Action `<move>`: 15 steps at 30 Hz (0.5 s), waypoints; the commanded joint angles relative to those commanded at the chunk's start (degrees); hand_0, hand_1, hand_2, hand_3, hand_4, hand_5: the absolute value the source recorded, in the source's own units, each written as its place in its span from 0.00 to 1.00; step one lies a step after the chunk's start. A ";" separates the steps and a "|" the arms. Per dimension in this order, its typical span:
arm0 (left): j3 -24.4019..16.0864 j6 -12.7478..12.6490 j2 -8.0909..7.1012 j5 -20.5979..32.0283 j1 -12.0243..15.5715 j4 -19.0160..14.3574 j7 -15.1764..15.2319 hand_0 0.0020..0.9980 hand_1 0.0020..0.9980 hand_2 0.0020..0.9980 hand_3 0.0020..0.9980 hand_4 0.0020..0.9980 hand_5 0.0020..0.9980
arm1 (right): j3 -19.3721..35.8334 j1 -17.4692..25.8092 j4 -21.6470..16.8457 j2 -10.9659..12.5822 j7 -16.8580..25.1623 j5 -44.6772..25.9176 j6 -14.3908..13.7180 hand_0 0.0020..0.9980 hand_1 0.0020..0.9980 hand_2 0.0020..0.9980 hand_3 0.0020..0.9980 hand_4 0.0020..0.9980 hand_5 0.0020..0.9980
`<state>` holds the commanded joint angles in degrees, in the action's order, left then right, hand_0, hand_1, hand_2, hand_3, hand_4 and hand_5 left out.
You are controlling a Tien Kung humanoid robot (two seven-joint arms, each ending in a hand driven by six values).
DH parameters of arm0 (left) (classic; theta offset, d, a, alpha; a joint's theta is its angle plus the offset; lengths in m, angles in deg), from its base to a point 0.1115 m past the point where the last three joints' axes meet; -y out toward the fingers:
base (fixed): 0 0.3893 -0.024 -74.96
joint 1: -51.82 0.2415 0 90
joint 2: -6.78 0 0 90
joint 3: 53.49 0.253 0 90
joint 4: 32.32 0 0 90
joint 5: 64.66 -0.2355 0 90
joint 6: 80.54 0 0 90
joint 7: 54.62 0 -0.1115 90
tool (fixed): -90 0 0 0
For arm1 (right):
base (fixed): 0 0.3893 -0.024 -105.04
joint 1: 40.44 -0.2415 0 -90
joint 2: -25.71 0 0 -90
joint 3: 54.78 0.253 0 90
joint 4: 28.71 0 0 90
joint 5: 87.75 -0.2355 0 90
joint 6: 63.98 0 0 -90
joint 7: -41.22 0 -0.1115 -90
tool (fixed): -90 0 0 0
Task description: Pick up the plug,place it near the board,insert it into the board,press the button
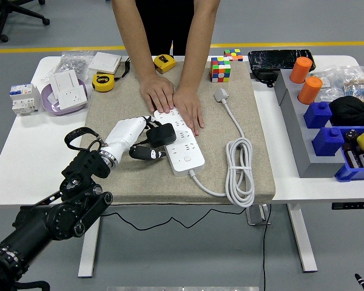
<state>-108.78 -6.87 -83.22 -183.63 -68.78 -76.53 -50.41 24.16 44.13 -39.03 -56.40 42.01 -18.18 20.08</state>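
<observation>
Head view: a white worktop (pixel 24 163) carries a coarse beige mat (pixel 133 176). On the mat lies a long white power strip (pixel 183 144) whose thick white cable (pixel 239 173) is coiled to its right. A person at the far side presses both hands (pixel 173 100) flat on the strip's far end, covering those sockets. The robot's left hand (pixel 136 138), white-shelled on a black arm, is clenched around a black plug (pixel 161 134) that sits at the strip's left edge, about midway along it. Grey and blue plastic bins (pixel 327 136) at the right hold dark items and something yellow; two orange cylinders (pixel 306 79) stand behind them. A colourful cube puzzle (pixel 221 69) and two yellow tape measures (pixel 103 82) lie at the far edge, and a purple bowl (pixel 54 104) at the left holds a white socket plate (pixel 68 88).
</observation>
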 joint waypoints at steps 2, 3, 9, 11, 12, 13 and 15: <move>0.03 -0.29 0.00 0.78 -0.29 0.03 0.34 0.64 0.67 0.66 0.71 1.00 0.23 | 0.17 0.00 0.00 0.05 -0.06 0.19 -0.01 0.76 0.77 0.75 0.80 1.00 0.94; 0.04 -0.35 0.00 1.17 -0.38 0.06 0.45 0.64 0.67 0.66 0.71 1.00 0.23 | 0.15 -0.01 0.00 0.07 -0.05 0.19 -0.01 0.76 0.77 0.75 0.80 1.00 0.94; 0.41 0.61 0.00 7.68 -0.79 0.26 1.20 0.63 0.67 0.65 0.69 1.00 0.23 | -0.06 -0.03 0.00 0.11 -0.08 0.17 0.00 0.76 0.77 0.75 0.80 1.00 0.94; 0.50 0.82 0.00 8.90 -0.88 0.37 1.29 0.64 0.67 0.65 0.70 1.00 0.25 | -0.10 -0.01 0.00 0.10 -0.10 0.18 0.01 0.76 0.77 0.75 0.80 1.00 0.94; 0.58 0.94 0.00 9.56 -0.92 0.56 1.32 0.64 0.67 0.65 0.70 1.00 0.25 | -0.16 0.00 0.00 0.11 -0.12 0.20 0.01 0.76 0.77 0.75 0.80 1.00 0.94; 0.72 1.01 0.00 10.17 -0.95 0.74 1.32 0.64 0.67 0.65 0.70 1.00 0.25 | -0.21 0.01 0.00 0.11 -0.13 0.19 0.01 0.76 0.77 0.75 0.80 1.00 0.94; 1.15 1.11 0.00 11.84 -0.93 0.98 1.38 0.64 0.67 0.65 0.70 1.00 0.25 | -0.29 0.02 0.00 0.12 -0.15 0.17 0.02 0.76 0.77 0.75 0.80 1.00 0.94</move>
<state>-107.63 -5.76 -83.22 -171.80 -69.71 -75.55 -49.04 23.87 44.15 -39.03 -56.28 41.86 -18.01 20.10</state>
